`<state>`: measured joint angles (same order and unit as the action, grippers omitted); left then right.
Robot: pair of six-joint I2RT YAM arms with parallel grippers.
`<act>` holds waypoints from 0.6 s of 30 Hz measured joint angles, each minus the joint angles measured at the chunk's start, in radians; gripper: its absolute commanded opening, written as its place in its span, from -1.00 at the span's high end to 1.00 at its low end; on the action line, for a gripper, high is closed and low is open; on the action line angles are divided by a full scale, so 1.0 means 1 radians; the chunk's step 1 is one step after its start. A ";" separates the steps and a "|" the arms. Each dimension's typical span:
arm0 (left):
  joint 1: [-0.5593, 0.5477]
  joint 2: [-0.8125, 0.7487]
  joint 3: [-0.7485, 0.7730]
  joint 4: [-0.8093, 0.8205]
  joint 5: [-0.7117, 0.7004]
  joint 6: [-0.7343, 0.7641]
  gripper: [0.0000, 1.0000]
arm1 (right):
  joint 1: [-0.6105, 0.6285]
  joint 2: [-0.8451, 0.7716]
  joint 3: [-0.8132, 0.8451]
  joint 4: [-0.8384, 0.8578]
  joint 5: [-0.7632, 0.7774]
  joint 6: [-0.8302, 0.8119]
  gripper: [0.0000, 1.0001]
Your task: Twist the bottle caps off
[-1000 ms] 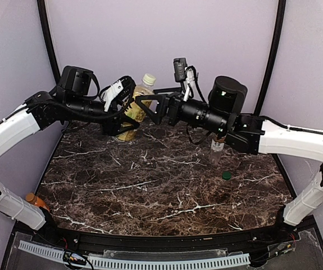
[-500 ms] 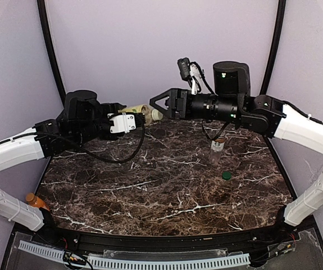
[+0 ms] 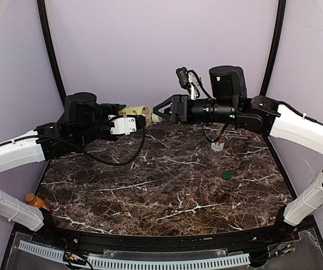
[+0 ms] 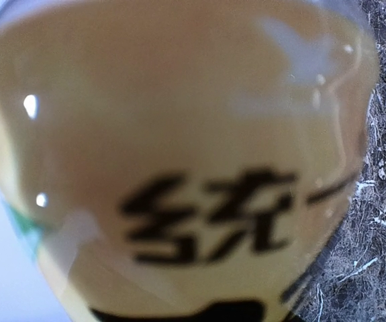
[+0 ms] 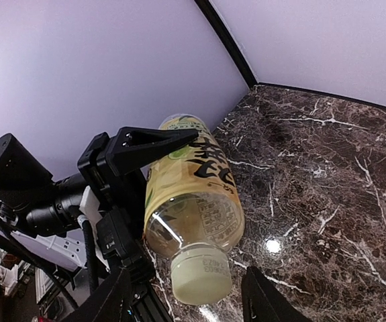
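Note:
My left gripper (image 3: pixel 133 118) is shut on the yellow-labelled bottle (image 3: pixel 137 109), holding it level above the table's far side. That bottle (image 4: pixel 179 168) fills the left wrist view and hides the fingers there. Its pale cream cap (image 5: pixel 201 274) points at my right gripper (image 5: pixel 186 276), which is open with a finger on each side of the cap and a gap on both sides. From above, the right gripper (image 3: pixel 159 110) meets the cap (image 3: pixel 157 116). A short clear bottle (image 3: pixel 217 151) stands uncapped at the right. A dark green cap (image 3: pixel 226 175) lies near it.
An orange bottle (image 3: pixel 36 200) sits off the table's near left corner, beside the left arm. Purple walls close in the back and sides. The dark marble table (image 3: pixel 150 191) stretches toward the near edge.
The left arm has swung the yellow-labelled bottle from tilted upright down to level. The right gripper has come up to the cap and narrowed its jaws around it.

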<state>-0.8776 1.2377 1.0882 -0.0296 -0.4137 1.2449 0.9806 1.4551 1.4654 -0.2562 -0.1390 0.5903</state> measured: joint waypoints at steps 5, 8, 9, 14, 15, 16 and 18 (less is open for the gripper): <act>-0.005 0.000 0.000 0.000 0.000 0.002 0.74 | -0.004 0.002 -0.011 0.016 -0.026 0.020 0.09; -0.005 0.000 0.000 0.001 0.000 0.001 0.74 | -0.008 0.002 -0.029 0.024 -0.031 0.024 0.12; -0.005 0.000 0.000 0.002 0.000 0.001 0.74 | -0.010 0.002 -0.035 0.023 -0.033 0.028 0.13; -0.005 0.000 -0.001 0.007 -0.001 0.004 0.74 | -0.016 0.009 -0.045 0.028 -0.044 0.034 0.25; -0.005 0.000 -0.001 0.008 -0.002 0.004 0.74 | -0.017 0.009 -0.045 0.031 -0.046 0.034 0.25; -0.005 0.000 -0.001 0.010 -0.002 0.005 0.74 | -0.017 0.010 -0.045 0.033 -0.048 0.035 0.28; -0.005 0.000 -0.001 0.014 -0.004 0.005 0.74 | -0.019 0.011 -0.045 0.040 -0.050 0.037 0.50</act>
<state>-0.8822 1.2377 1.0870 -0.0158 -0.4175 1.2499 0.9619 1.4662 1.4204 -0.2165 -0.1894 0.6270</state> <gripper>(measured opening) 0.489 0.363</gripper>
